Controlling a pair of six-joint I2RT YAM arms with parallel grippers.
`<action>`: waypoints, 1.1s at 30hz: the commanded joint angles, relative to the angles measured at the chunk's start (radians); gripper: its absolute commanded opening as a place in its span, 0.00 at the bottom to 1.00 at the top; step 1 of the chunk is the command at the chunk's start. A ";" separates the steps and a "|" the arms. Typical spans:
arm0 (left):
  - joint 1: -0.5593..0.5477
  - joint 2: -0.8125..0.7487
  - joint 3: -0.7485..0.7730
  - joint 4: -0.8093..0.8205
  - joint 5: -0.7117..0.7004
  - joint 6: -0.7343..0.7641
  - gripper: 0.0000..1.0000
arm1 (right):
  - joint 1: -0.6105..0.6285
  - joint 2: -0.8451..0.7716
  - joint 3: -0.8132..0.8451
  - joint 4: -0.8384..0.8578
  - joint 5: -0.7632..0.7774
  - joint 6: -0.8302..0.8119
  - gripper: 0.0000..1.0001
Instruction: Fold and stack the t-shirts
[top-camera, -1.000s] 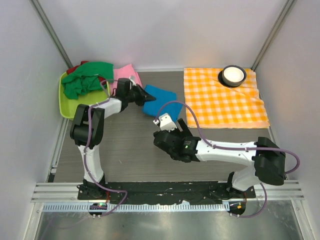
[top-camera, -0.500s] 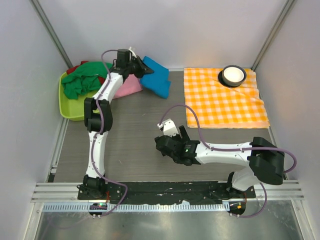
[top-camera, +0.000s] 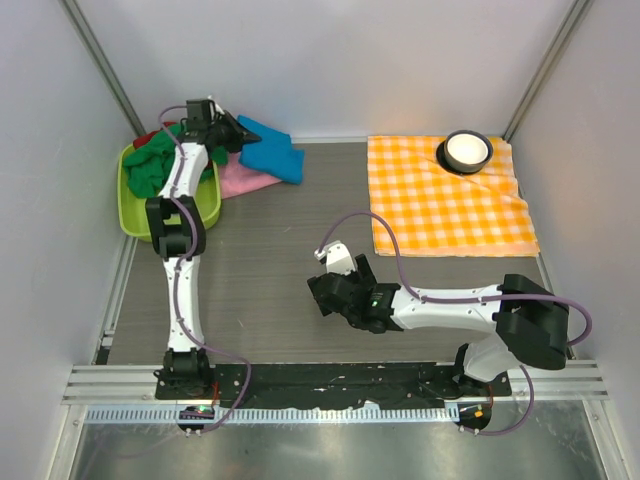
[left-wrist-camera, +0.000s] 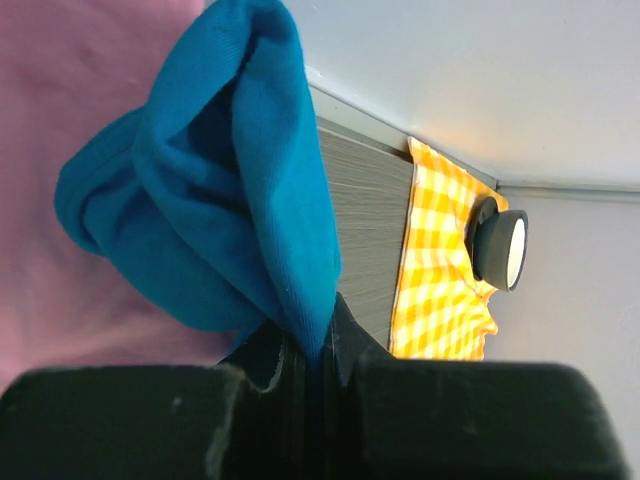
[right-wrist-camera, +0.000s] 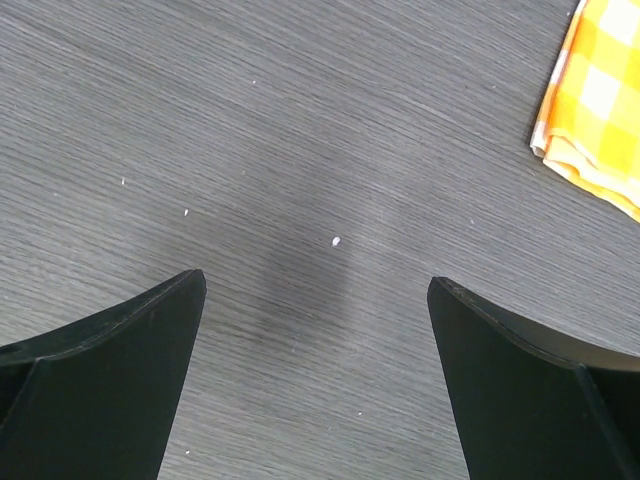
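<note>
The bright blue t-shirt (left-wrist-camera: 215, 190), a soft ribbed knit bunched into a rounded fold, is caught by the left gripper (left-wrist-camera: 312, 350), whose black fingers are pinched tight on a narrow edge of it. Seen from overhead, it sits at the table's 11 o'clock, partly over the flat pink t-shirt (top-camera: 245, 180). At 10 o'clock a lime plastic bin (top-camera: 133, 218) holds the crumpled green t-shirt (top-camera: 150, 172), with a bit of the red t-shirt (top-camera: 146, 137) behind it. The right gripper (right-wrist-camera: 315, 285) hovers over the dark wood-grain table (top-camera: 260, 260) near 6 o'clock, its wedge-shaped fingers spread wide, holding nothing. The orange-and-white checked cloth (top-camera: 445, 200) lies at 1 o'clock, carrying a round dark-rimmed bowl (top-camera: 467, 150).
</note>
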 joint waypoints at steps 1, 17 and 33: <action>0.060 -0.033 0.060 0.003 0.074 0.049 0.00 | 0.004 -0.007 0.003 0.044 0.001 0.014 1.00; 0.189 -0.225 -0.334 0.126 -0.080 0.011 0.00 | 0.015 -0.007 0.009 0.050 -0.015 0.014 1.00; 0.194 -0.307 -0.388 -0.066 -0.369 0.049 1.00 | 0.032 -0.018 0.014 0.028 -0.001 0.019 1.00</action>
